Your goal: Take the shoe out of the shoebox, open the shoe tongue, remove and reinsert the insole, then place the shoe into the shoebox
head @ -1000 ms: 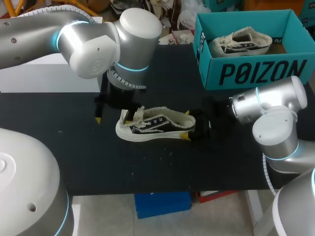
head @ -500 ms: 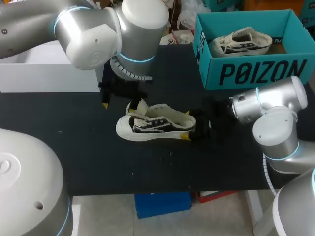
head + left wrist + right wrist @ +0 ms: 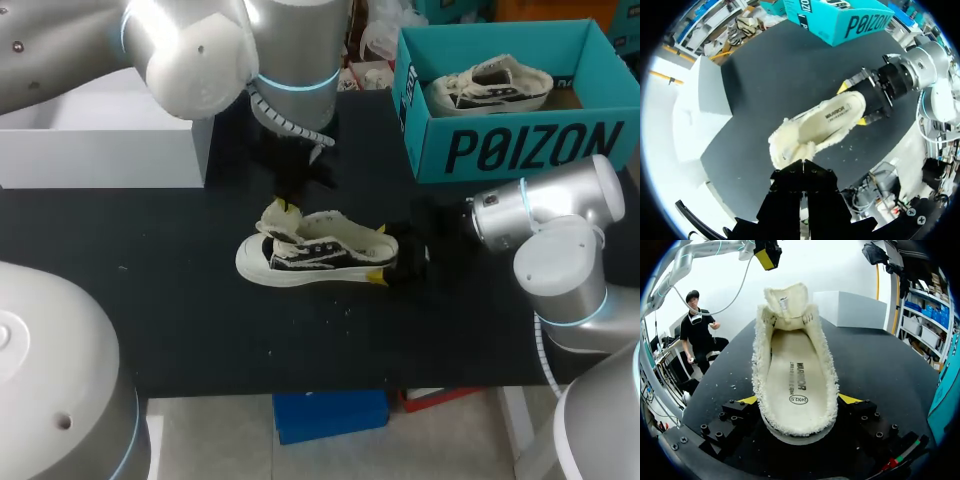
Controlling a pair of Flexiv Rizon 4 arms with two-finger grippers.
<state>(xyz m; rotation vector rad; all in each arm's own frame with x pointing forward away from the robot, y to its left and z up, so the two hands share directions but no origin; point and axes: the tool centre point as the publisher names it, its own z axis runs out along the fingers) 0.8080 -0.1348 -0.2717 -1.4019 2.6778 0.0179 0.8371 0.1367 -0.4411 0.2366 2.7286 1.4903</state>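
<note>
A black-and-cream fleece-lined shoe (image 3: 315, 255) lies on its sole mid-table, toe toward my left. Its insole (image 3: 796, 365) sits inside, and the tongue (image 3: 787, 297) stands up at the front. My right gripper (image 3: 378, 256) is shut on the heel, with a yellow pad (image 3: 850, 399) pressed to each side. My left gripper (image 3: 284, 206) hangs just above the tongue (image 3: 790, 150), shut. In the right wrist view its yellow tip (image 3: 766, 254) shows a gap to the tongue, and nothing shows between its fingers. The teal shoebox (image 3: 520, 145) at the back right holds a second shoe (image 3: 490, 85).
A white box (image 3: 100, 150) stands at the back left of the black table (image 3: 200, 330). The shoebox wall is a short way behind my right arm (image 3: 545, 215).
My left gripper has travelled right from beside the shoe's toe to above the tongue and has closed. The tongue stands up higher. The right arm and shoe kept still.
</note>
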